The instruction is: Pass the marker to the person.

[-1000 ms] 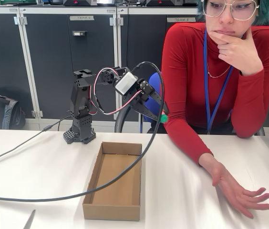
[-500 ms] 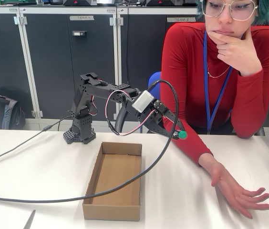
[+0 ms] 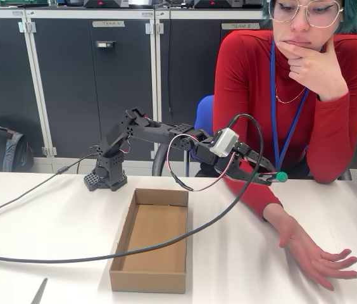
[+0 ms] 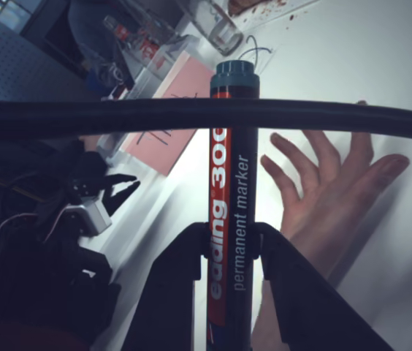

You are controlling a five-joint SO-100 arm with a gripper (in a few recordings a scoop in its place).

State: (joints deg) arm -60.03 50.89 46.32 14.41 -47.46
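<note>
My gripper (image 3: 264,176) is shut on the marker (image 3: 280,177), whose green end pokes out to the right in the fixed view. It hangs in the air in front of the person's (image 3: 292,82) red sleeve, above and left of the open hand (image 3: 318,253) lying palm up on the table. In the wrist view the marker (image 4: 229,190) runs up the middle, red label with white print, clamped between my two fingers (image 4: 279,278). The person's hand (image 4: 330,190) lies on the white table just right of it.
An open cardboard box (image 3: 153,237) lies on the white table (image 3: 52,221) in front of the arm's base (image 3: 106,177). A thick black cable (image 3: 102,256) sweeps across the box and crosses the wrist view. Dark cabinets stand behind.
The arm has stretched out further to the right and lowered a little, carrying the marker from near the person's elbow toward the forearm. The person's hand stays on the table.
</note>
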